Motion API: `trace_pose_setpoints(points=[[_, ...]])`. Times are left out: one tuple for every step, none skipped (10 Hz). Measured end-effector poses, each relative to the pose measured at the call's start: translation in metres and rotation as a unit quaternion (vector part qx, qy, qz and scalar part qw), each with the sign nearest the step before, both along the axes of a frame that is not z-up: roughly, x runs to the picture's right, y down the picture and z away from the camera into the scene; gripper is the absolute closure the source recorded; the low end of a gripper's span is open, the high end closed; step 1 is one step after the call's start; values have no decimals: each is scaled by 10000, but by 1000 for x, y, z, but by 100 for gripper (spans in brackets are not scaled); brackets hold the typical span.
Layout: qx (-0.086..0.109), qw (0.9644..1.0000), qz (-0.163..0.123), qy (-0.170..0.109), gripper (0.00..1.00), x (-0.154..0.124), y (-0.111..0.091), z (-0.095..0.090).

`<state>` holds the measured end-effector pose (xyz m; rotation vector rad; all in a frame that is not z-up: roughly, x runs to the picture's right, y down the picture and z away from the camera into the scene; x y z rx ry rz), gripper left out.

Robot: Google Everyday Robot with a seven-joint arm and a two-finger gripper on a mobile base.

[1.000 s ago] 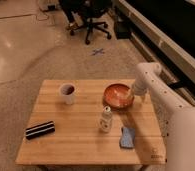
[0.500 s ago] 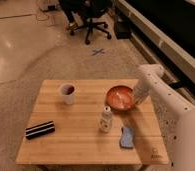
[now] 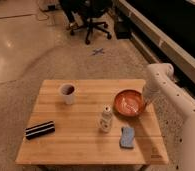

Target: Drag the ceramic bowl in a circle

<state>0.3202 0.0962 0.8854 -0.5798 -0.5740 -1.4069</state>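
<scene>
The ceramic bowl (image 3: 128, 103) is wide, shallow and orange-red with pale marks inside. It sits on the right side of the wooden table (image 3: 86, 145). My gripper (image 3: 145, 101) is at the end of the white arm (image 3: 163, 82), down at the bowl's right rim and touching it. The arm hides the gripper's tip.
A small white cup (image 3: 67, 93) with a dark inside stands at the back left. A small white bottle (image 3: 106, 119) stands just left of the bowl. A blue sponge (image 3: 127, 137) lies in front of the bowl. A black object with a white stripe (image 3: 40, 129) lies front left. An office chair (image 3: 89, 17) stands on the floor beyond.
The bowl has slid toward the front and a little to the right on the table. My gripper has moved with it at its right rim.
</scene>
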Motion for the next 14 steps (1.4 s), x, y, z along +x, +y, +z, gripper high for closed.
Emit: trace_pose_setpoints(points=[[-66,10000,-54,30,100,8,7,-7],[-142,9998,-113,53,100,15,16,-15],[-225,9995,-204,43,100,19,26,-27],[-271,9993,-257,-16,100,14,31,-34],[-311,9990,-302,-107,100,5,36,-41],[-343,9986,-323,-238,100,-12,39,-48],[-346,9981,-337,-390,100,-31,40,-50],[-321,9976,-348,-501,100,-45,39,-50],[-300,9969,-362,-626,100,-61,37,-48],[-239,9958,-378,-793,100,-82,34,-42],[-200,9948,-399,-919,100,-100,31,-35],[-175,9940,-407,-1004,100,-112,29,-29],[-104,9926,-421,-1131,100,-129,23,-19],[-57,9917,-438,-1207,100,-139,19,-13]])
